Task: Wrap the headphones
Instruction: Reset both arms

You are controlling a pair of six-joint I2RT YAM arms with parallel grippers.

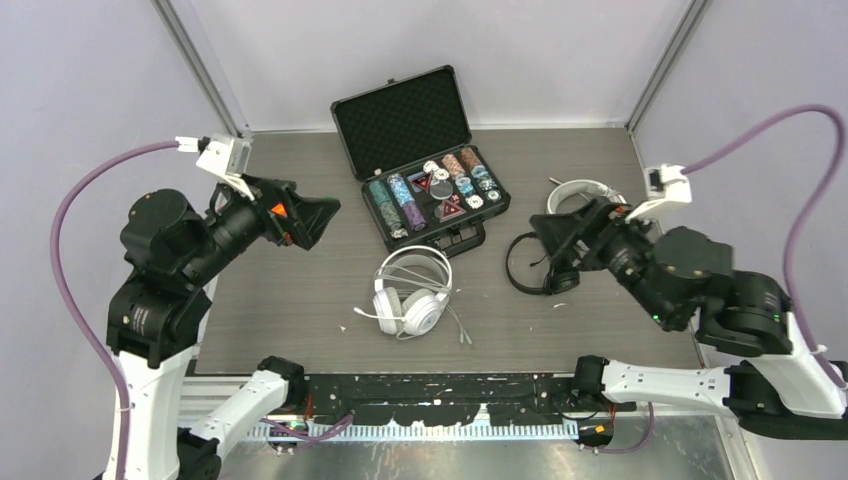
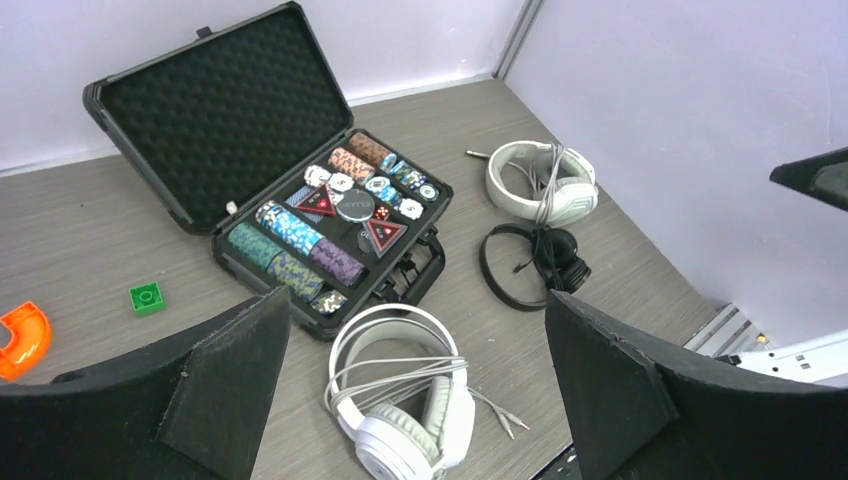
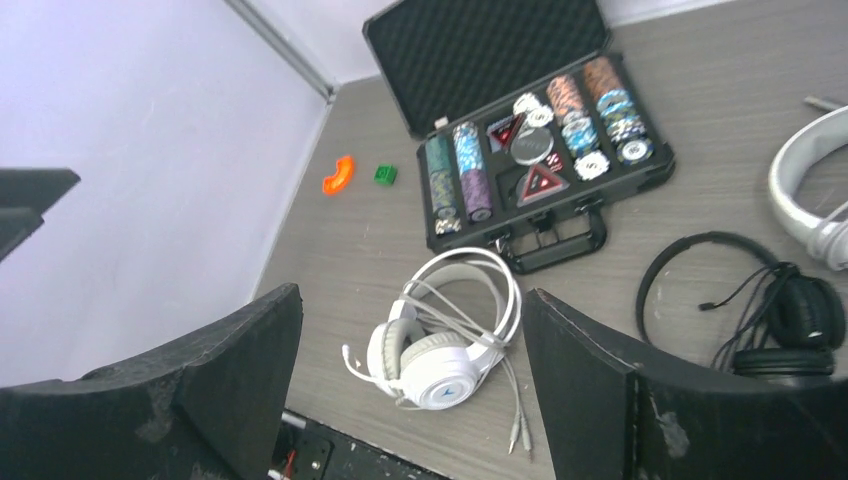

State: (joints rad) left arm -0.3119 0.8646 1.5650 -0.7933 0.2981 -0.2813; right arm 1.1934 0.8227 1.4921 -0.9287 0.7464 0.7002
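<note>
White round-cup plastic headset with mic (image 1: 411, 292): centre frame on grey bench (image 1: 280, 300), cord (image 2: 400, 372) looped across band (image 1: 413, 254). Light; band stiff, cord limp, snag-prone. I judge best hold: cord near cup (image 1: 426, 310). Left gripper (image 1: 318, 215), right gripper (image 1: 550, 238) both spread apart, empty.

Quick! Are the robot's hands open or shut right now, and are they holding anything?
Left gripper: open, jaws wide apart, holding nothing.
Right gripper: open, jaws wide apart, holding nothing.
</note>
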